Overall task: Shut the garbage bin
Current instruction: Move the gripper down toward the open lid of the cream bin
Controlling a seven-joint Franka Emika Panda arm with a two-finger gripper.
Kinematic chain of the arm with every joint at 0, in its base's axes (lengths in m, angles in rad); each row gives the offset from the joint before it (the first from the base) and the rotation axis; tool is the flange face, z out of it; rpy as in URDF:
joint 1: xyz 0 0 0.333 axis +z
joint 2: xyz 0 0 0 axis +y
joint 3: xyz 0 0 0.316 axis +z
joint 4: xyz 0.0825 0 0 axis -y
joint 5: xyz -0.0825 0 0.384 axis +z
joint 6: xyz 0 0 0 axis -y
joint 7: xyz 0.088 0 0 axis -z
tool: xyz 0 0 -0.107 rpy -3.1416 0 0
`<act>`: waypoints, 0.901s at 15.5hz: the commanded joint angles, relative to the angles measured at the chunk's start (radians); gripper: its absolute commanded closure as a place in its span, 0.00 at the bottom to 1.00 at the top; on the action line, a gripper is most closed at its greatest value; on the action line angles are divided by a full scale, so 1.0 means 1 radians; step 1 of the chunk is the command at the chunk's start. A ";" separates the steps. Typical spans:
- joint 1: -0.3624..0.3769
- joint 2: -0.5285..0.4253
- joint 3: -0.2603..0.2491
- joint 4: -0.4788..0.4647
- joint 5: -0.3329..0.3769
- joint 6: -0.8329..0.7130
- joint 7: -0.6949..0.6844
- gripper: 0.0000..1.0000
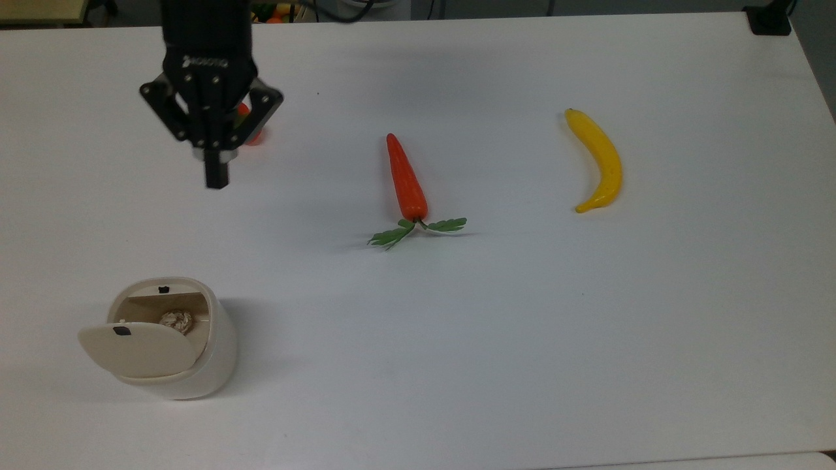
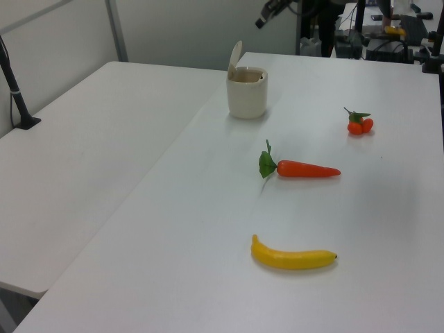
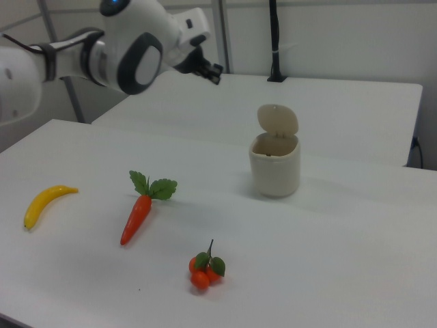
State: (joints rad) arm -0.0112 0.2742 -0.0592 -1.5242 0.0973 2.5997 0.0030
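The garbage bin [image 1: 219, 356] is a cream-white tub at the top view's lower left, and its beige lid [image 1: 140, 349] with a black tab stands open. A crumpled scrap [image 1: 176, 320] lies inside. The bin also appears in the left view [image 2: 247, 97] and the right view [image 3: 274, 171], lid [image 3: 278, 121] upright. My black gripper [image 1: 216, 176] hangs high above the table, well short of the bin, fingers pressed together and holding nothing. It shows in the left view [image 2: 259, 23] and the right view [image 3: 214, 72] too.
An orange carrot [image 1: 405, 179] with green leaves lies mid-table and a yellow banana [image 1: 597, 160] lies toward the top view's right. A cluster of small tangerines [image 1: 253, 136] sits partly behind the gripper body. A second white table [image 2: 83, 159] adjoins beyond the bin.
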 commanded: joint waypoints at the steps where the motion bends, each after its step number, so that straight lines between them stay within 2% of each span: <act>1: -0.039 0.123 -0.005 0.136 0.012 0.121 0.089 1.00; 6: -0.078 0.239 -0.005 0.180 0.013 0.350 0.106 1.00; 9: -0.082 0.304 -0.005 0.235 0.013 0.395 0.106 1.00; 14: -0.082 0.399 -0.005 0.262 0.012 0.539 0.104 1.00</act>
State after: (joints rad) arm -0.0996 0.5996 -0.0600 -1.3175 0.0973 3.0526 0.0936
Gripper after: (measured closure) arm 0.991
